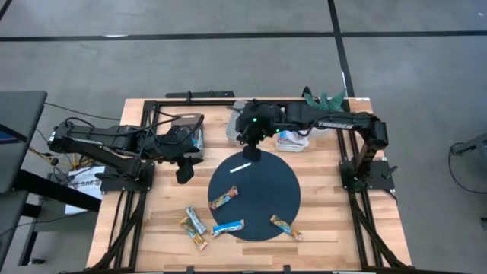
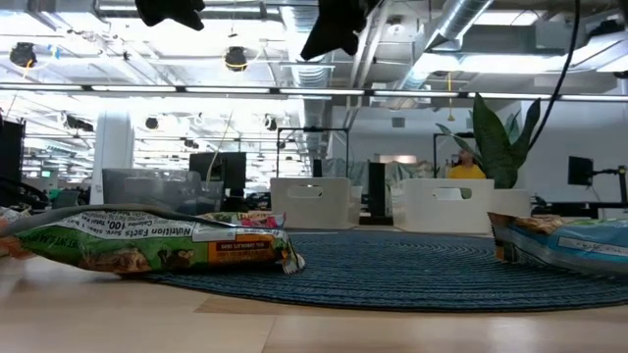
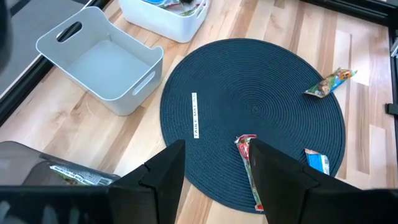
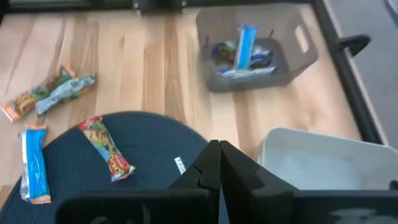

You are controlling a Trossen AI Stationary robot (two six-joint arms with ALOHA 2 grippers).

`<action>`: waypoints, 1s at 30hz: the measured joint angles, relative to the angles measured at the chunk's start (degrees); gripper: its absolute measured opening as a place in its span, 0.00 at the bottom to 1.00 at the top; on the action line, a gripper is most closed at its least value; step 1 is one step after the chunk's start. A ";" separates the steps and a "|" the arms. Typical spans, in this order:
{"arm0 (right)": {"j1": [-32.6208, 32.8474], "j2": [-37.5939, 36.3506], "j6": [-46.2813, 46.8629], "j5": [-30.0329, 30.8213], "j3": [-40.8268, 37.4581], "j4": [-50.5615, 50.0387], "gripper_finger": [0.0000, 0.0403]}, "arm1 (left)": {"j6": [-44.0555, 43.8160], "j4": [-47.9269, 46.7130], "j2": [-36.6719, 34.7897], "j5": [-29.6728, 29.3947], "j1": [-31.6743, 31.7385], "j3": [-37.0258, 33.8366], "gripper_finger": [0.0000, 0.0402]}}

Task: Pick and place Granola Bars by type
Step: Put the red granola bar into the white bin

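You're looking at two matte black, boxy-linked arms on black frame rails. Left arm (image 1: 106, 141) is trailing loose black cables near its base. Right arm (image 1: 335, 118) is showing white lettering along one link and a green LED glowing at the wrist. Left gripper (image 3: 211, 171) is showing two broad, angular black fingers; right gripper (image 4: 219, 165) is showing two flat black ones, faces together.

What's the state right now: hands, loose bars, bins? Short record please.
left hand: open, empty, beside the mat
right hand: shut, empty, over the mat's far edge
loose bars: five; one on the mat, two at its rim, two on the wood
middle bin: empty
outer bins: both hold bars
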 joint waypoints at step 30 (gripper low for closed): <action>2.28 -19.61 4.53 -11.36 -0.09 -9.21 0.00 | -12.84 11.11 30.17 19.26 0.13 -2.38 0.42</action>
